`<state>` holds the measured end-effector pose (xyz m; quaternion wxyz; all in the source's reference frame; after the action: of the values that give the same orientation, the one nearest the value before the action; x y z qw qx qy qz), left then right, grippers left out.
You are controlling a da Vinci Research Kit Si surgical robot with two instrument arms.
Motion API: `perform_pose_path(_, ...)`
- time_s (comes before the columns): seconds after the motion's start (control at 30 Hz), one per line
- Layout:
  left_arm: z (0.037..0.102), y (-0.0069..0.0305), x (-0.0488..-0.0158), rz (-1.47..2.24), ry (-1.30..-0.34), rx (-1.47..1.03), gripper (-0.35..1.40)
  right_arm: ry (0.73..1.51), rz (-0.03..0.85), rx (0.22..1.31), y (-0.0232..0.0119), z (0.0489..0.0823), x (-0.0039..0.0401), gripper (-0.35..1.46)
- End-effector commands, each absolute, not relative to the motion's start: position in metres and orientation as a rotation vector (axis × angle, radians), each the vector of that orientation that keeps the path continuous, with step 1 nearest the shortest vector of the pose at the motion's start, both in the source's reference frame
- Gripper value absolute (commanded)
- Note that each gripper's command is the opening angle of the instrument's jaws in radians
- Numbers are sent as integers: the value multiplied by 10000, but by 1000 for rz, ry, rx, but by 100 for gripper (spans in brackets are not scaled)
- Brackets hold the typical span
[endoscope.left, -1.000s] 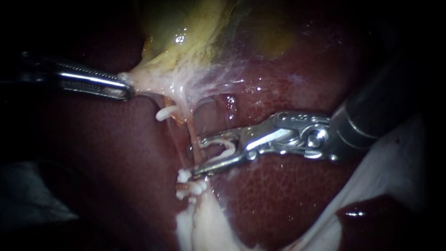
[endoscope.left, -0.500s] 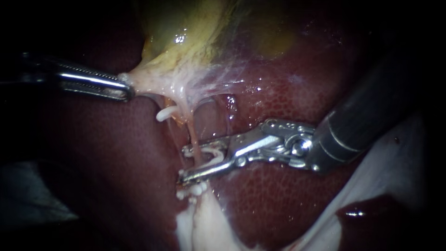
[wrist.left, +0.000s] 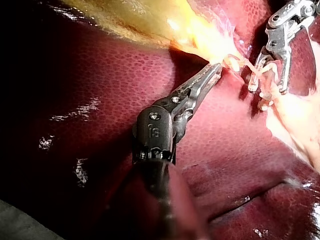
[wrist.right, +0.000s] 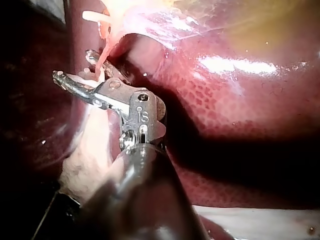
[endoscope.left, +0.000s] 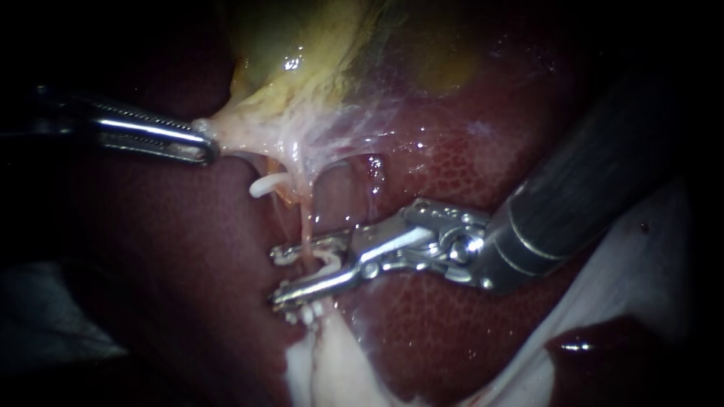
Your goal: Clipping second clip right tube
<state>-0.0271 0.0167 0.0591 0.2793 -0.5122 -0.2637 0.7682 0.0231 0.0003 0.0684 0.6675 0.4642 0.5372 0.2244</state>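
My left instrument [endoscope.left: 205,145] comes in from the left, its jaws shut on the pale neck of the yellow-green gallbladder [endoscope.left: 317,60], pulling it left. A thin pink tube, the right tube [endoscope.left: 305,222], runs down from that neck. My right instrument [endoscope.left: 277,275] stands open across it, one jaw on each side, with an open white clip [endoscope.left: 329,260] seated in the jaws. A white clip [endoscope.left: 308,313] sits on the tube just below the lower jaw. In the left wrist view the left instrument [wrist.left: 213,71] grips the tissue and the right instrument [wrist.left: 269,89] lies ahead. The right wrist view shows the right instrument [wrist.right: 75,64] straddling the tube [wrist.right: 103,55].
Dark red liver [endoscope.left: 452,316] lies all around and under the tubes. Another white clip [endoscope.left: 265,185] sticks out on the strand left of the right tube. Whitish tissue [endoscope.left: 324,369] spreads below the clips. A pale sheet [endoscope.left: 648,249] lies under the right shaft.
My right instrument has slid leftward along the liver, so its open jaws now reach past the tube, which sits deeper between them. The left instrument has held still.
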Motion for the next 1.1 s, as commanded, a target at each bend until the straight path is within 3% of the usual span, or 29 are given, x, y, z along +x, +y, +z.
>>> perform_pose_path(0.03,591,167,-271,2060,-707,-1374,-35,1208,507,1055,3,680,231,49)
perform_pose_path(0.4,590,167,-270,2061,-708,-1374,-35,1195,482,1131,-4,651,231,45)
perform_pose_path(0.6,590,167,-270,2060,-708,-1374,-35,1186,483,1160,0,641,229,34)
perform_pose_path(0.93,590,167,-270,2060,-708,-1374,-35,1168,512,1189,7,636,221,-10)
perform_pose_path(1.03,590,167,-270,2060,-708,-1374,-35,1150,539,1212,8,636,220,-34)
perform_pose_path(1.1,590,167,-270,2060,-708,-1374,-35,1131,567,1235,9,636,218,-35)
